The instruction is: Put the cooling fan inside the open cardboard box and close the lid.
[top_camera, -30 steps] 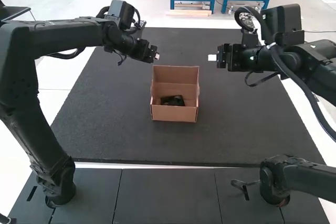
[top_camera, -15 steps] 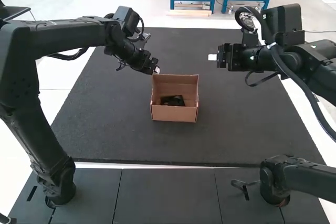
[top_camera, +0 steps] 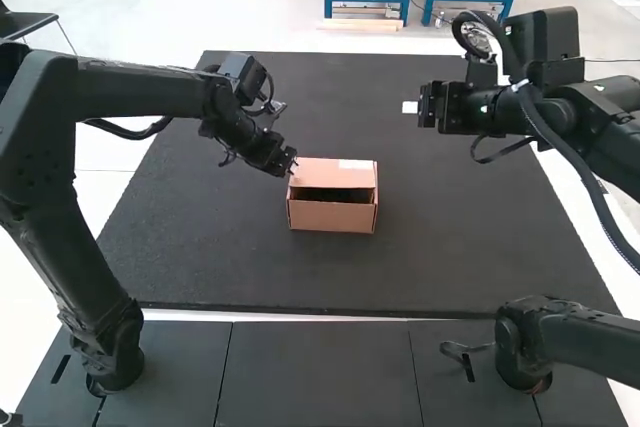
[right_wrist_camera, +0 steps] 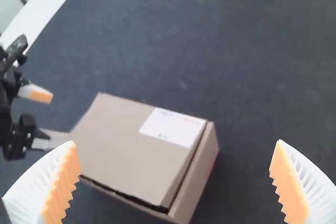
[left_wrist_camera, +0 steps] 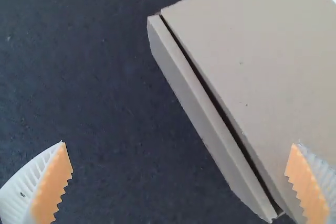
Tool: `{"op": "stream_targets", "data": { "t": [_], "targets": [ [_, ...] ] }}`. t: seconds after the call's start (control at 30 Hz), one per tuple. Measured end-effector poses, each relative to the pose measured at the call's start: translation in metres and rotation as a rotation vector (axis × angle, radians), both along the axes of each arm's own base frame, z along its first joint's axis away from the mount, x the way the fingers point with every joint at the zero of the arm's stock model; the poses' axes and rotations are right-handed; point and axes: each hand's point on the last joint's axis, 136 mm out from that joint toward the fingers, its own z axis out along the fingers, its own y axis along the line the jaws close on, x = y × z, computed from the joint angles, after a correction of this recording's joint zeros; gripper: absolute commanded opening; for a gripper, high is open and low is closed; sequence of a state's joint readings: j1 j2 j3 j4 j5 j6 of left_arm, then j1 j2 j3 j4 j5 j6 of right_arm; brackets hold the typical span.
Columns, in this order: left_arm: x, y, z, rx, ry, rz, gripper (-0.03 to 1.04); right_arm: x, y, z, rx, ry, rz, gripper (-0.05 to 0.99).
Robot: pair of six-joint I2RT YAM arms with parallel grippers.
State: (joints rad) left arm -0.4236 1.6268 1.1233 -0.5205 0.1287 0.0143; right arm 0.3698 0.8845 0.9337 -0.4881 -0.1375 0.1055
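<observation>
The cardboard box stands mid-mat with its lid folded down over it, a dark slit still showing along the front. In the left wrist view the lid rests slightly ajar on the box wall. The cooling fan is hidden under the lid. My left gripper hangs open at the box's back left corner, one of its fingers over the lid's edge. My right gripper is open, high and behind the box to the right. From there the box and its white label lie below.
The black mat spreads wide around the box. The white table edge lies to the left. In the right wrist view the left arm's gripper sits beside the box.
The lid, upright a second ago, has swung down over the box. My left gripper moved down and toward the box's left corner. The right arm barely shifted.
</observation>
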Motion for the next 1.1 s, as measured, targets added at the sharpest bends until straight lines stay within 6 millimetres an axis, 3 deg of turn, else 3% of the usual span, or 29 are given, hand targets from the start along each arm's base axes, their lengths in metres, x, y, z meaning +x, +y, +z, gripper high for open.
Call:
{"op": "stream_targets", "data": {
  "t": [0.37,0.73,0.87,1.1],
  "targets": [
    [-0.003,0.002,-0.027,-0.013,-0.031,0.002,0.96,0.000,0.000,-0.001,-0.001,0.003,0.000,0.81],
    [-0.015,0.004,-0.023,0.008,-0.039,0.007,0.96,-0.001,0.000,-0.001,-0.002,0.007,0.000,0.81],
    [-0.019,0.010,-0.004,0.015,-0.063,0.017,0.96,-0.001,0.000,-0.002,-0.004,0.011,0.000,0.81],
    [0.002,0.018,0.069,-0.024,-0.265,0.083,0.96,-0.002,-0.002,-0.005,-0.007,0.025,-0.011,0.83]
  ]
}}
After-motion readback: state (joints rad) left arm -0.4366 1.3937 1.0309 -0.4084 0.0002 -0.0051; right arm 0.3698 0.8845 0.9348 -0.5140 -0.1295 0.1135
